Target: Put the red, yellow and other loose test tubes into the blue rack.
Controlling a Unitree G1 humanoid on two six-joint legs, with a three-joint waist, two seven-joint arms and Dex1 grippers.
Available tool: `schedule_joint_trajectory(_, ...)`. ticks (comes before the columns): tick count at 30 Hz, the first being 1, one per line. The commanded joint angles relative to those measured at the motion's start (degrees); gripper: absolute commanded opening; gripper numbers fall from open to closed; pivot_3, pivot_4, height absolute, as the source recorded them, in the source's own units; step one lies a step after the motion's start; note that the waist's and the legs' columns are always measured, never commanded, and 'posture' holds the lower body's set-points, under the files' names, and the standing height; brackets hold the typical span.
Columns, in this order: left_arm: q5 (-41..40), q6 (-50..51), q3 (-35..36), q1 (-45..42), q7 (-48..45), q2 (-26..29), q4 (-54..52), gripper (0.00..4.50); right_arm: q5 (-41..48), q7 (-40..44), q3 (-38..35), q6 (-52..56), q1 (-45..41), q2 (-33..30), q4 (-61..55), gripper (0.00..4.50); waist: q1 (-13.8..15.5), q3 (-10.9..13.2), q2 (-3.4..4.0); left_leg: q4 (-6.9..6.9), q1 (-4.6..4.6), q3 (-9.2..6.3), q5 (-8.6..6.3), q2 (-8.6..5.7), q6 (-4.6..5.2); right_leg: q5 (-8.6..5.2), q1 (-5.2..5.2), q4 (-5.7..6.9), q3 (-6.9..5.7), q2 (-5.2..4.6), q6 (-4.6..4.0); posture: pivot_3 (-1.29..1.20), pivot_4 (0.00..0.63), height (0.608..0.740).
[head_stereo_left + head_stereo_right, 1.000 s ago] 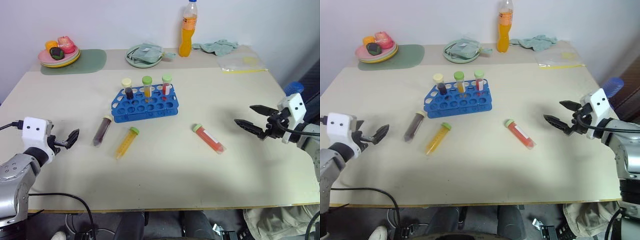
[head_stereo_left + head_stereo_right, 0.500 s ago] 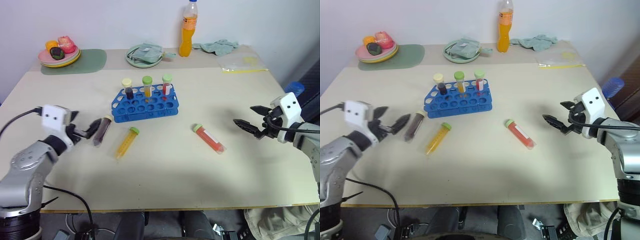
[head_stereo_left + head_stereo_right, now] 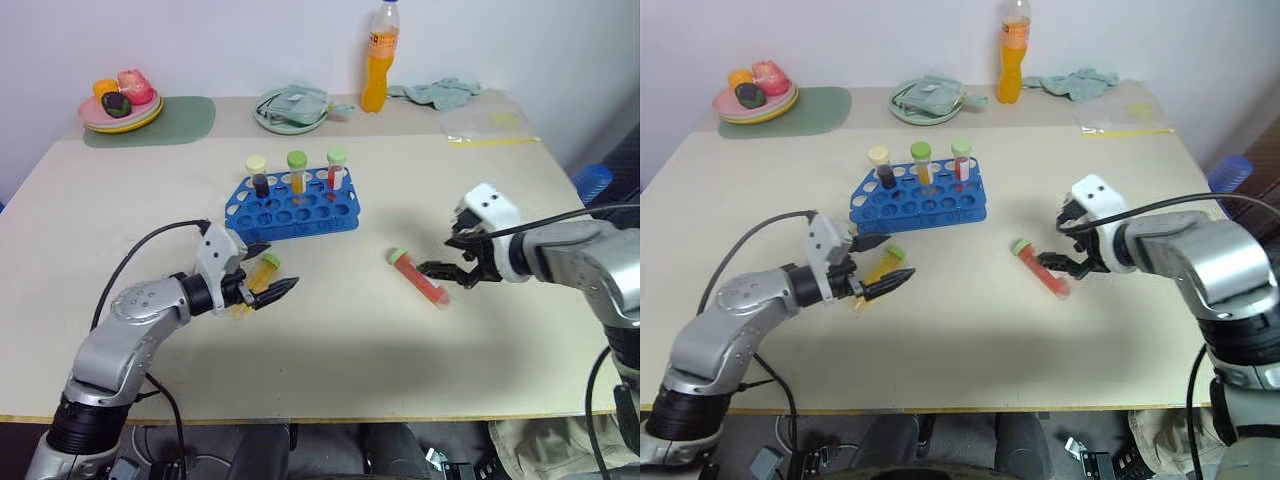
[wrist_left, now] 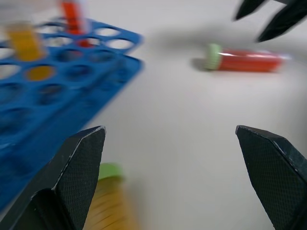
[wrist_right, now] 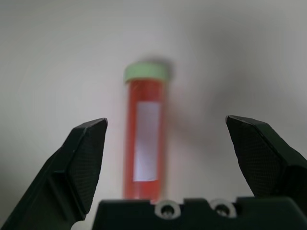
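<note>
The blue rack (image 3: 300, 212) lies mid-table with three capped tubes standing in its back row. A loose yellow tube (image 3: 262, 272) with a green cap lies on the table just in front of it. My left gripper (image 3: 268, 270) is open and low over this tube, which lies close to one finger (image 4: 72, 187). The red tube (image 3: 418, 277), with a green cap and white label, lies to the right. My right gripper (image 3: 440, 256) is open, tipped down over the red tube (image 5: 144, 143). Its fingers stand on either side and do not touch it.
An orange drink bottle (image 3: 376, 60), a green plate with a cloth (image 3: 290, 108), a plate of food (image 3: 120, 100) on a green mat, a crumpled cloth (image 3: 430, 92) and a clear bag (image 3: 490, 125) line the far edge. A black cable trails from my left arm.
My left gripper swung right from the table's left side to the yellow tube. My right gripper moved left and tipped down over the red tube. Both stayed open.
</note>
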Motion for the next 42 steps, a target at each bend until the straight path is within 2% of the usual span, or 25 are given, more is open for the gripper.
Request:
schedule_joint_trajectory(1, 0.55, -1.91, -2.63, 0.11, -0.98, -0.82, -2.52, 4.5, -0.59, -0.25, 3.81, 3.92, -5.3, 0.75, 3.24, 4.37, -0.07, 0.0, 0.0, 0.0, 0.0, 0.0, -0.01, 0.0, 0.01, 0.0, 0.01, -0.02, -0.01, 0.0, 0.0, 0.0, 0.15, 0.74)
schedule_joint_trajectory(12, 3.34, -3.71, -9.67, 4.05, -0.15, -3.29, -6.97, 4.5, -1.02, -0.6, 11.31, 8.53, -14.05, 7.26, 15.05, 4.37, -0.24, 0.0, 0.0, -0.03, 0.01, 0.01, -0.01, 0.01, 0.02, 0.0, -0.01, -0.03, -0.01, 0.03, 0.0, 0.0, 0.15, 0.74)
schedule_joint_trajectory(15, 3.51, -3.81, -9.74, 4.44, 0.17, -3.46, -7.16, 4.5, -0.78, -0.3, 12.08, 8.66, -14.72, 7.92, 16.27, 3.54, -0.14, 0.0, 0.0, -0.01, 0.01, 0.0, -0.01, 0.01, 0.01, 0.0, -0.01, -0.02, -0.01, 0.03, 0.0, 0.0, 0.15, 0.74)
schedule_joint_trajectory(20, 4.25, -4.89, -9.63, 4.76, 0.11, -2.97, -6.33, 4.5, -0.36, -0.19, 11.95, 8.86, -15.34, 8.53, 17.21, 1.03, -0.2, 0.0, 0.0, -0.02, 0.01, 0.0, -0.01, 0.0, 0.02, 0.0, -0.01, -0.02, -0.02, 0.03, 0.0, 0.0, 0.15, 0.74)
schedule_joint_trajectory(21, 4.48, -5.09, -9.68, 4.74, 0.06, -2.88, -6.15, 4.5, -0.25, -0.11, 11.9, 8.88, -15.52, 8.53, 17.13, 0.74, -0.24, 0.0, 0.0, -0.02, 0.01, 0.0, -0.01, 0.0, 0.02, 0.0, -0.02, -0.02, -0.02, 0.03, 0.0, 0.0, 0.15, 0.74)
schedule_joint_trajectory(25, 4.26, -5.27, -8.92, 4.79, -0.2, -2.85, -5.65, 4.5, 1.46, 2.14, 10.59, 7.62, -16.34, 6.64, 13.32, 0.71, -0.23, 0.01, 0.02, -0.02, 0.01, 0.0, -0.01, 0.0, 0.02, 0.0, -0.02, -0.02, -0.02, 0.03, 0.01, 0.0, 0.15, 0.74)
schedule_joint_trajectory(28, 4.2, -5.95, -6.45, 5.55, 0.99, -3.13, -3.84, 4.5, 2.84, 4.71, 1.66, -5.47, -12.58, 7.47, 7.34, 0.71, -0.24, 0.02, 0.03, -0.04, -0.01, 0.0, -0.01, 0.0, 0.02, 0.0, -0.05, -0.02, -0.02, 0.03, 0.01, 0.0, 0.15, 0.74)
schedule_joint_trajectory(31, 2.07, -5.44, -0.98, 5.23, 4.76, -5.61, -1.68, 4.5, 1.95, 0.15, -9.39, -23.12, -6.55, 15.55, 5.11, 0.71, -0.33, 0.0, -0.01, -0.04, 0.03, 0.01, -0.02, 0.04, 0.04, 0.01, 0.02, -0.04, -0.05, 0.07, 0.02, 0.0, 0.15, 0.74)
schedule_joint_trajectory(33, 1.44, -5.25, 1.81, 4.74, 6.63, -6.86, -0.67, 4.5, 2.85, -2.02, -13.88, -28.06, -4.28, 20.58, 4.97, 0.71, -0.28, 0.0, 0.0, 0.0, 0.04, 0.01, -0.02, 0.04, 0.03, 0.01, 0.01, 0.03, -0.04, 0.07, 0.02, 0.0, 0.15, 0.74)
schedule_joint_trajectory(36, 1.63, -5.41, 5.38, 3.05, 9.66, -8.13, 1.61, 4.5, 2.94, -9.64, -18.61, -36.51, -1.32, 32.38, 7.0, 0.71, -0.29, 0.0, 0.0, 0.02, 0.04, -0.02, -0.01, 0.03, 0.01, 0.01, -0.01, 0.08, -0.04, 0.06, 0.02, 0.0, 0.15, 0.74)
schedule_joint_trajectory(38, 1.06, -4.87, 7.09, 1.89, 10.92, -8.78, 2.94, 4.5, -0.18, -13.23, -18.12, -44.48, -0.21, 38.57, 9.55, 0.71, -0.46, 0.0, 0.0, 0.02, 0.04, -0.03, 0.03, 0.02, -0.05, 0.01, -0.06, 0.16, -0.02, 0.06, 0.02, 0.0, 0.15, 0.74)
schedule_joint_trajectory(40, 1.02, -4.55, 8.07, 0.85, 11.63, -8.99, 4.21, 4.5, -6.32, -15.63, -14.89, -54.66, 0.24, 42.33, 13.83, 0.71, -0.55, 0.0, 0.01, 0.02, 0.04, -0.01, 0.15, 0.01, -0.26, 0.01, -0.14, 0.28, 0.02, 0.06, 0.02, 0.0, 0.15, 0.74)
schedule_joint_trajectory(42, 0.99, -4.48, 8.52, 0.37, 11.61, -8.75, 4.95, 4.5, -8.9, -18.62, -14.55, -61.32, -0.29, 46.34, 18.55, 0.71, -0.77, 0.0, 0.02, 0.01, 0.04, 0.02, 0.18, 0.0, -0.32, 0.01, -0.2, 0.34, 0.04, 0.06, 0.02, 0.0, 0.15, 0.74)
